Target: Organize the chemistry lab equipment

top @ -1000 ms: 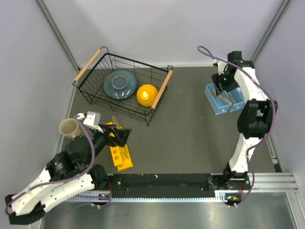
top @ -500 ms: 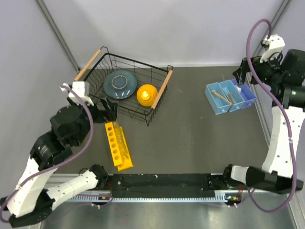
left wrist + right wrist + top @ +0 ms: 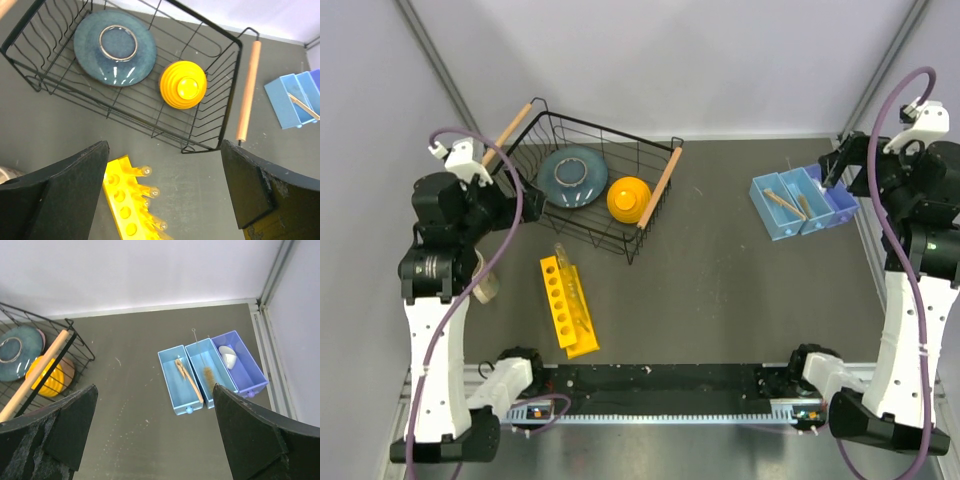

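Three small trays (image 3: 770, 222) stand at the right: two blue, one purple. The pale wooden stick (image 3: 189, 379) lies in the left tray, the brown brush (image 3: 207, 376) in the middle one, a white piece (image 3: 228, 358) in the purple one. Clear glass tubes (image 3: 150, 191) sit slanted in the yellow rack (image 3: 565, 308) at the left front. My left gripper (image 3: 510, 195) hangs high over the rack and basket, open and empty; in the left wrist view (image 3: 165, 195) its jaws stand wide apart. My right gripper (image 3: 842, 162) is raised beside the trays, open and empty, also in its wrist view (image 3: 155, 435).
A black wire basket (image 3: 522, 122) with wooden handles stands at the back left, holding a blue-grey plate (image 3: 572, 176) and a yellow dome (image 3: 628, 197). A beige cup (image 3: 486, 287) shows partly behind the left arm. Grey walls close in on three sides.
Both arms have lifted and pulled back. The left gripper left the yellow rack and rose up and left. The right gripper left the trays and moved right.
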`<state>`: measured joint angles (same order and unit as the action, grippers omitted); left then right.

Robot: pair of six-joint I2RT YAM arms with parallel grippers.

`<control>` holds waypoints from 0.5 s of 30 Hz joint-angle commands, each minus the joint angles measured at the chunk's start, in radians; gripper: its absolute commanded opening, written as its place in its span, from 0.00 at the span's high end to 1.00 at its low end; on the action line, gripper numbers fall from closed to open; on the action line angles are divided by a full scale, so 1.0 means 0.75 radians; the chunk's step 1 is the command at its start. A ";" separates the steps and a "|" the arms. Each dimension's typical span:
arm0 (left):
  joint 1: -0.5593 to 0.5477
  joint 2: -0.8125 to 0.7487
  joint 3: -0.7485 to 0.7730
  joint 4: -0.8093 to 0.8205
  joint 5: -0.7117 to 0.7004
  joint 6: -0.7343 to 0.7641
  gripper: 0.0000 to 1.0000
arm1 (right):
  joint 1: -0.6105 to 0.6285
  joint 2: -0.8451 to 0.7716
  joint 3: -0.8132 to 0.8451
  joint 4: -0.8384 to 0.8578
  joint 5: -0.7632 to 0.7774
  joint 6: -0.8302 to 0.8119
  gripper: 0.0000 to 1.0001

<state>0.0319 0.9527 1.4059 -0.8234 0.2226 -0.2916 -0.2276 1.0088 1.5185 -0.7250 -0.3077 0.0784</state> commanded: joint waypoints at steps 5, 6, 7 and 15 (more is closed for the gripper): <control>0.011 -0.178 -0.024 0.024 0.020 0.080 0.01 | -0.005 -0.057 0.082 0.024 0.126 0.106 0.01; 0.013 -0.202 -0.028 0.024 0.014 0.080 0.01 | -0.005 -0.057 0.086 0.026 0.130 0.102 0.01; 0.011 -0.215 -0.042 0.026 0.000 0.078 0.01 | -0.005 -0.059 0.096 0.028 0.134 0.090 0.01; 0.009 -0.286 -0.081 0.063 -0.010 0.045 0.01 | -0.005 -0.059 0.115 0.032 0.226 0.033 0.01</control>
<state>0.0341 0.7494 1.3567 -0.8234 0.2207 -0.2588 -0.2276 0.9813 1.5669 -0.7242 -0.1745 0.1230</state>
